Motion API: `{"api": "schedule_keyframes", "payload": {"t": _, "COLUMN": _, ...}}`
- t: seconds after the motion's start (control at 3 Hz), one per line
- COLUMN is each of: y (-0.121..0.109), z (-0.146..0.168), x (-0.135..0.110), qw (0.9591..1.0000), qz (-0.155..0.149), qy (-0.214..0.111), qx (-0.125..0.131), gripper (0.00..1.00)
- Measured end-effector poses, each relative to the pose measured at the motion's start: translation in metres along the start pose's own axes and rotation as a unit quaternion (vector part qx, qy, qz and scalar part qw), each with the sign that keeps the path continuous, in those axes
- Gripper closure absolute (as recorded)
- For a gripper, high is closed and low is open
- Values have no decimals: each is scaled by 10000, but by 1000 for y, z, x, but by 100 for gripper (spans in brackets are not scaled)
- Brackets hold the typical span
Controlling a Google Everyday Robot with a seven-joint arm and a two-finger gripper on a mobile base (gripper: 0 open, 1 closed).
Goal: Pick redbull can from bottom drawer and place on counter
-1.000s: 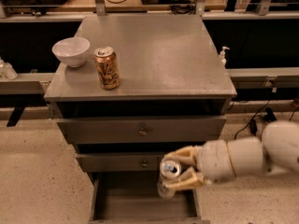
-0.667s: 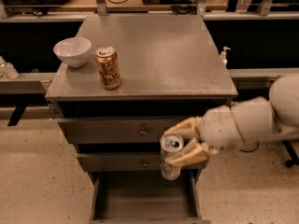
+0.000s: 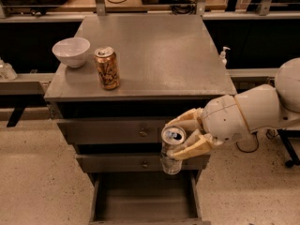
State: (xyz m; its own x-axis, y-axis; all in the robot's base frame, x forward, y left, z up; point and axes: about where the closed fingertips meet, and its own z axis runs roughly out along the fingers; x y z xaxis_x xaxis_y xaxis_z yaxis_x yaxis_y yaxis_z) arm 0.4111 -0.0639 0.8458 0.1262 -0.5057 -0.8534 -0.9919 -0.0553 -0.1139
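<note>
Grey counter (image 3: 159, 55) holds 1 bowl (image 3: 71, 51), 1 gold can (image 3: 107, 68). Gripper (image 3: 179, 139) in front of upper drawers, fingers squeezed on redbull can (image 3: 171, 162) — can above open bottom drawer (image 3: 145, 203). Left — lift higher, set on counter.

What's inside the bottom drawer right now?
Only bare grey floor shows in the bottom drawer. The claw, shut on the redbull can, hangs just above it; the drawer's rear, under the cabinet, is hidden.

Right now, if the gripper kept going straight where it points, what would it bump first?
Probably nothing: the gripper, shut on the redbull can, points toward the picture's left, along the drawer fronts; depth unclear.
</note>
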Motion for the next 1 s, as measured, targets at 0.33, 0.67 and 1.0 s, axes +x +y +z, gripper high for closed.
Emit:
{"api": "schedule_keyframes", "payload": {"t": 0.33, "y": -12, "z": -3, "x": -3, "qw": 9993, "qz": 212, "qy": 217, "qx": 197, "gripper": 100}}
{"api": "schedule_keyframes", "payload": {"t": 0.67, "y": -44, "z": -14, "x": -11, "qw": 9959, "qz": 513, "qy": 549, "qx": 502, "gripper": 100}}
{"api": "schedule_keyframes", "payload": {"t": 1.0, "y": -90, "z": -29, "x": -21, "qw": 9920, "qz": 761, "qy": 643, "qx": 777, "gripper": 100}}
